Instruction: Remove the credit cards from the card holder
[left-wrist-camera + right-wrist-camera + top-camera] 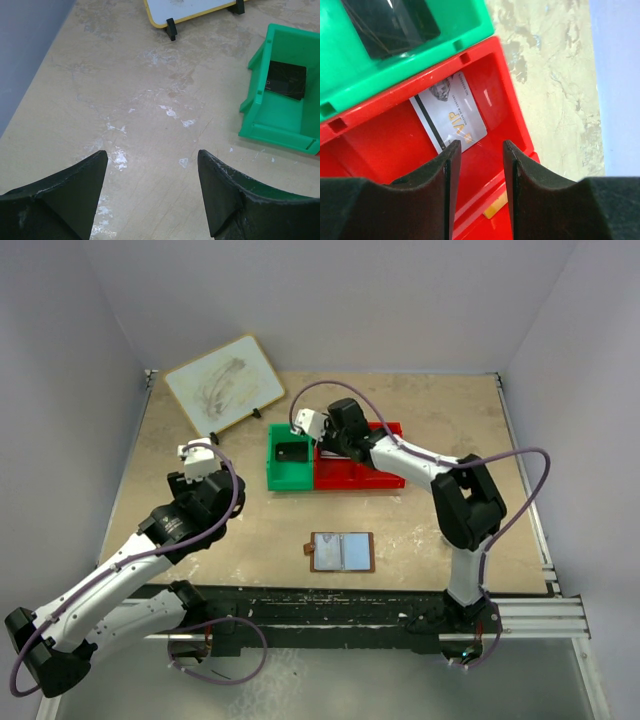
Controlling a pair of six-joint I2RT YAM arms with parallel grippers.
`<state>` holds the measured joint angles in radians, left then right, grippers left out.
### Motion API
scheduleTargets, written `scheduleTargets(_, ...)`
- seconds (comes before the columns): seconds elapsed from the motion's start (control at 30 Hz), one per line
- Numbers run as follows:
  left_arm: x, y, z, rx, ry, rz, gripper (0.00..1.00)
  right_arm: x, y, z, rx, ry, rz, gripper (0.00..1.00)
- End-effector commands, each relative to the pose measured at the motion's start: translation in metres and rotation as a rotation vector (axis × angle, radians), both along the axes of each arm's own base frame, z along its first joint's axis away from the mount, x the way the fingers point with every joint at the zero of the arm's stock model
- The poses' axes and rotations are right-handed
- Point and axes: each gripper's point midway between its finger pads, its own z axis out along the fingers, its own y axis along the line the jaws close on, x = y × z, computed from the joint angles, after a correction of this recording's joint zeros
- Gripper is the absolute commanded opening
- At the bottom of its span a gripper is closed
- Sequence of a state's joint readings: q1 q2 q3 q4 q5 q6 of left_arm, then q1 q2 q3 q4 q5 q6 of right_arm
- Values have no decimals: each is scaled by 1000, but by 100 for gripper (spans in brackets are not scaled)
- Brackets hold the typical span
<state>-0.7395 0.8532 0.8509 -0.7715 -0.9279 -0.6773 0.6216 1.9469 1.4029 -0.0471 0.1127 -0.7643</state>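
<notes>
Right jaws stand apart, empty, over the white card (451,117) in the red bin (385,145). Left jaws are spread wide. The card holder (342,552) lies open.

Card (451,112) in bin (517,107) behind card holder (342,552)

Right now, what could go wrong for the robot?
1. The right gripper hangs over the red bin, its tips near the white card. Pulling out, it might nudge the card or bump the wall.
2. The card holder lies open with neither gripper holding it, so tugging at any card left inside might drag it along. Whether any remain is too small to tell.
</notes>
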Motion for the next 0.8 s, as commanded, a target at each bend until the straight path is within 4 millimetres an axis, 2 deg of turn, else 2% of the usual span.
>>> scheduleTargets(0.0,5,-1,12,-22,-35,8,70,-12,19,41,279,36,-90,42)
scheduleTargets(0.1,5,-1,13,-22,-37,10,70,-23,29,31,408,140,-160,35)
scheduleTargets(0.3,4,0,15,-28,-46,13,70,-38,36,-1,543,326,-358,7)
scheduleTargets(0.37,4,0,15,-29,-47,14,70,-42,34,-11,556,354,-399,5)
scheduleTargets(0.63,5,-1,14,-25,-42,11,70,-34,17,-43,535,338,-575,4)
scheduleTargets(0.77,5,-2,13,-25,-38,6,69,-26,11,-49,531,298,-647,4)
